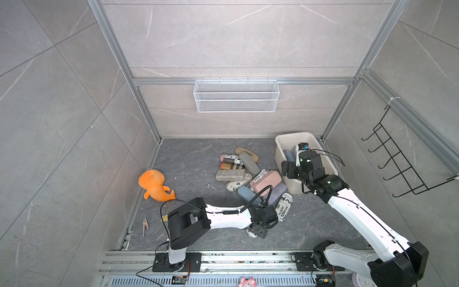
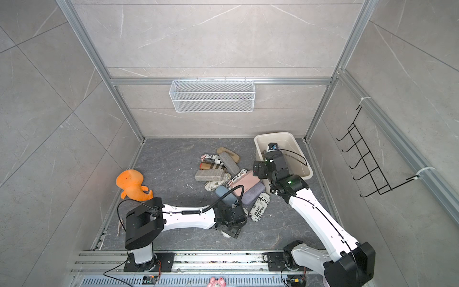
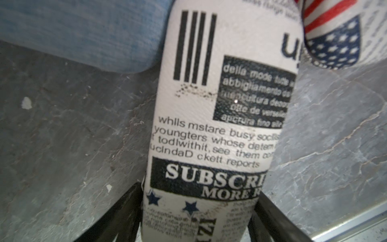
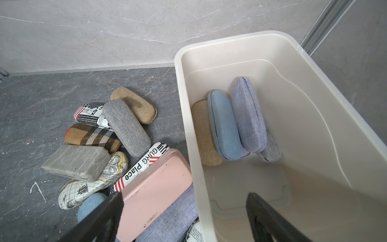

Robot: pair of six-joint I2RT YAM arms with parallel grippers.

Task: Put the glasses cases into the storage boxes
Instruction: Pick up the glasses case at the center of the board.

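Note:
My left gripper (image 3: 196, 220) is low at the near end of the pile, closing around a newspaper-print glasses case (image 3: 219, 125) that lies on the floor; its fingers (image 3: 123, 215) are still open along both long sides. In both top views only a white end of that case (image 1: 250, 233) (image 2: 224, 233) shows under the gripper (image 1: 258, 231) (image 2: 229, 232). The cream storage box (image 1: 295, 135) (image 2: 273, 134) (image 4: 230, 39) stands at the back right and holds tan, blue (image 4: 225, 125), lilac and grey cases. My right gripper (image 4: 184, 218) (image 1: 288, 169) hangs open over the box's near left rim, holding nothing.
Several cases lie piled left of the box: pink (image 1: 267, 180), grey (image 1: 249, 162), plaid (image 1: 231, 166), newspaper print (image 1: 284, 206). An orange plush toy (image 1: 155, 185) lies at the left. A white wire mesh basket (image 1: 236, 95) hangs on the back wall, a black wire rack (image 1: 397, 159) on the right.

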